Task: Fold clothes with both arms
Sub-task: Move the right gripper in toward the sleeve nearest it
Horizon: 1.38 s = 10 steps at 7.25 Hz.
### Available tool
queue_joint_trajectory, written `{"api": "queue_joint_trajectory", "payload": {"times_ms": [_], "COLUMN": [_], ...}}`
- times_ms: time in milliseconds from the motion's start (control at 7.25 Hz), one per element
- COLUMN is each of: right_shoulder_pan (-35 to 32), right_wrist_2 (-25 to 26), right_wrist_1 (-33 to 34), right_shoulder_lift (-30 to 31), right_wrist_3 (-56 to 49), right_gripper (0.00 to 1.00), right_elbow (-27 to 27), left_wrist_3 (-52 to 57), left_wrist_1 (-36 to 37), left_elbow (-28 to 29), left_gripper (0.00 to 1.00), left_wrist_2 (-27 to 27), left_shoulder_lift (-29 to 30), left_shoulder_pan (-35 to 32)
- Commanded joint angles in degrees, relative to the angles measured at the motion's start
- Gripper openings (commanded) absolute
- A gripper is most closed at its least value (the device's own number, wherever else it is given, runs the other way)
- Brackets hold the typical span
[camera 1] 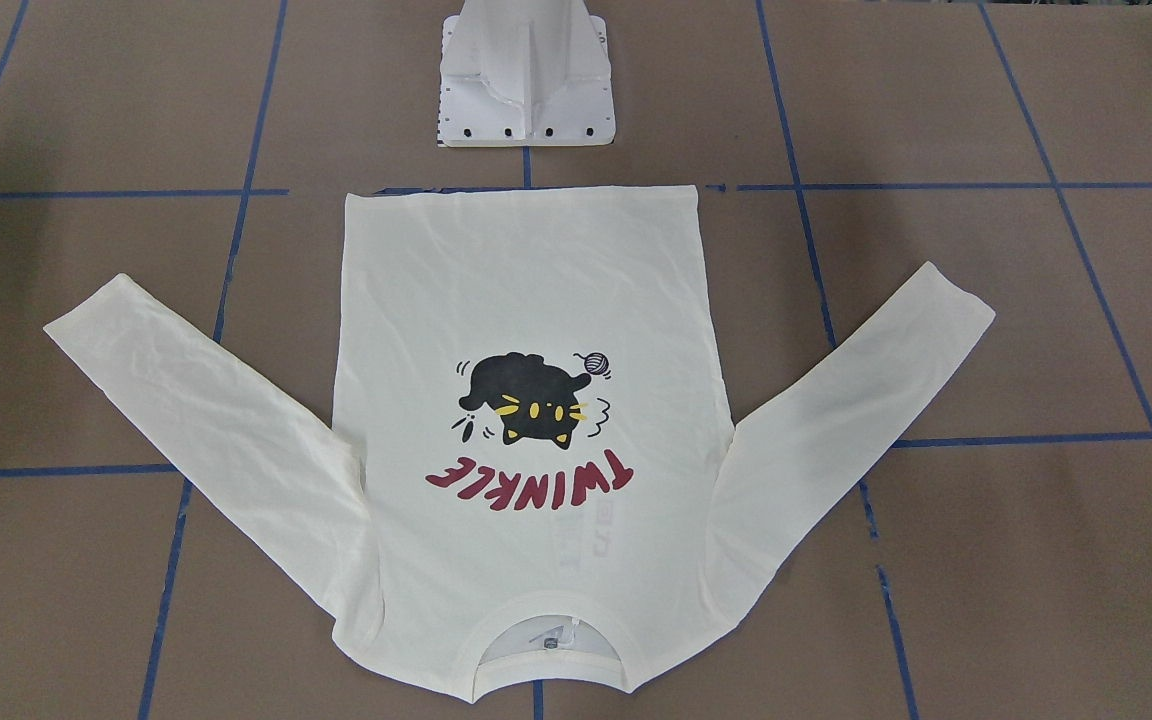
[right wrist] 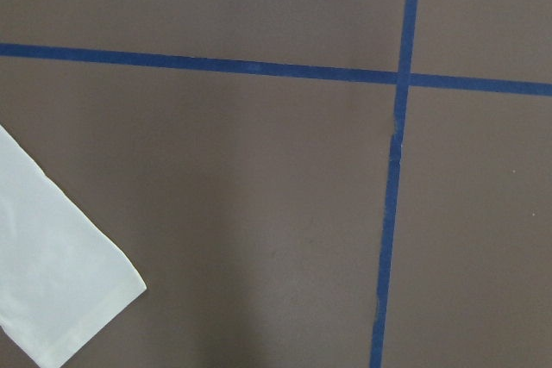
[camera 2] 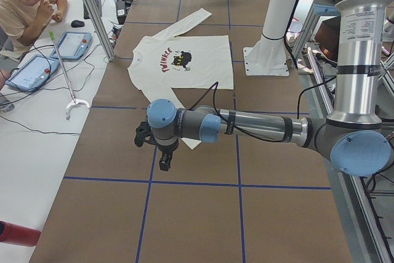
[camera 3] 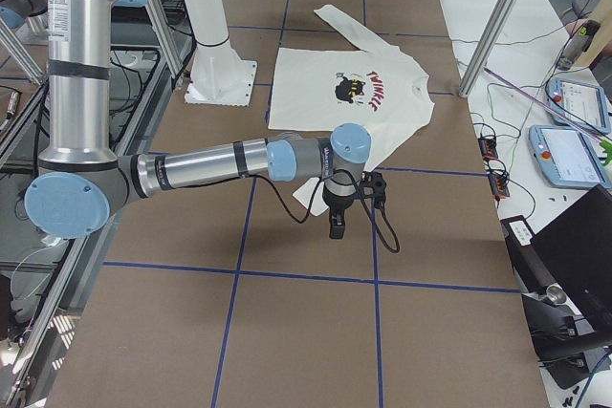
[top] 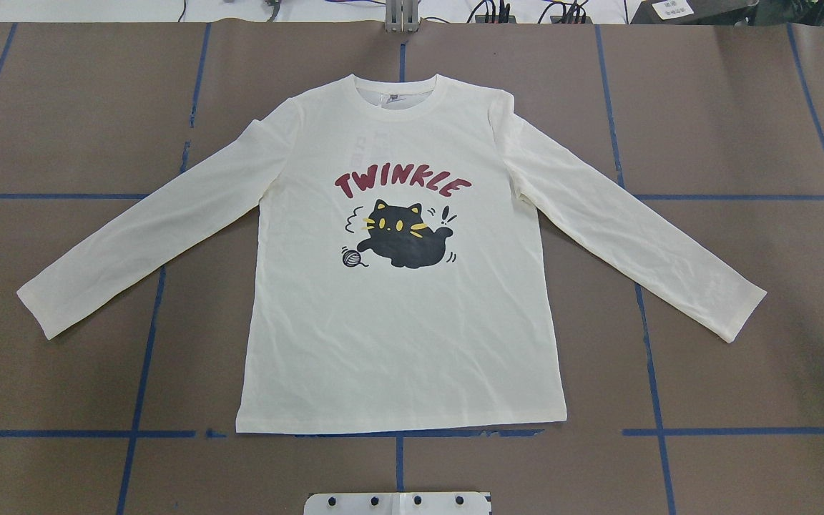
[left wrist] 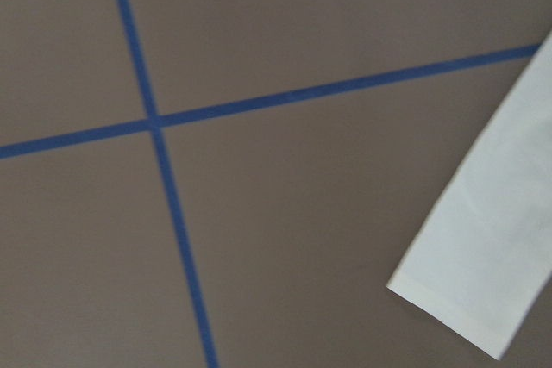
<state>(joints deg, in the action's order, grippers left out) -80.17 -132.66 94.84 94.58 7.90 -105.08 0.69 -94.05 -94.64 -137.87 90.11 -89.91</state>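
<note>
Open table (top: 727,107) flanks shirt (top: 398,336), 2 sleeves (top: 154,229) splayed; white pedestal (camera 1: 526,90) (just beyond hem (camera 1: 526,200)) blocks robot side.

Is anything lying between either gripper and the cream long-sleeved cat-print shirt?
Nothing visible. The cream long-sleeved shirt lies flat on the brown table; beside each sleeve cuff the wrist views show only bare surface and blue tape lines.

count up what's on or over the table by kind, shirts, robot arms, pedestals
cream shirt: 1
robot arms: 2, the left arm and the right arm
white pedestal base: 1
total: 4
</note>
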Motion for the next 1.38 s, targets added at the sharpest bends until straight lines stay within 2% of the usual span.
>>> {"api": "queue_joint_trajectory", "payload": {"times_ms": [0, 276, 551, 827, 965, 1241], "right_shoulder_pan": [-1.21, -1.31, -1.31, 1.92, 3.25, 9.21], "right_wrist_2": [-1.1, 0.46, 0.47, -1.19, -3.55, -3.14], "right_wrist_1": [-0.35, -0.71, -3.24, -5.96, -7.46, -18.39], "right_shoulder_lift": [1.91, 1.15, 1.31, 1.14, 1.14, 1.66], "right_wrist_3": [0.62, 1.07, 1.16, 1.33, 5.33, 18.75], "right_gripper": [1.0, 1.0, 1.0, 1.0, 1.0, 1.0], "right_elbow": [-0.21, 0.73, 0.83, 1.36, 1.45, 1.8], "left_wrist_3": [0.01, 0.18, -0.16, -0.43, -0.6, -1.66], "left_wrist_1": [-1.05, 0.35, -0.17, -2.45, -2.28, -2.46], "left_elbow": [-0.26, -5.62, -7.92, -7.49, -7.67, -8.28], "left_gripper": [1.0, 1.0, 1.0, 1.0, 1.0, 1.0], "left_wrist_2": [-0.11, 0.32, -1.16, -1.61, -1.7, -1.7], "left_shoulder_lift": [1.82, 0.6, -3.42, -3.54, -3.54, -3.54], "left_shoulder_pan": [-4.12, -1.59, -1.14, 0.79, 0.79, 0.88]}}
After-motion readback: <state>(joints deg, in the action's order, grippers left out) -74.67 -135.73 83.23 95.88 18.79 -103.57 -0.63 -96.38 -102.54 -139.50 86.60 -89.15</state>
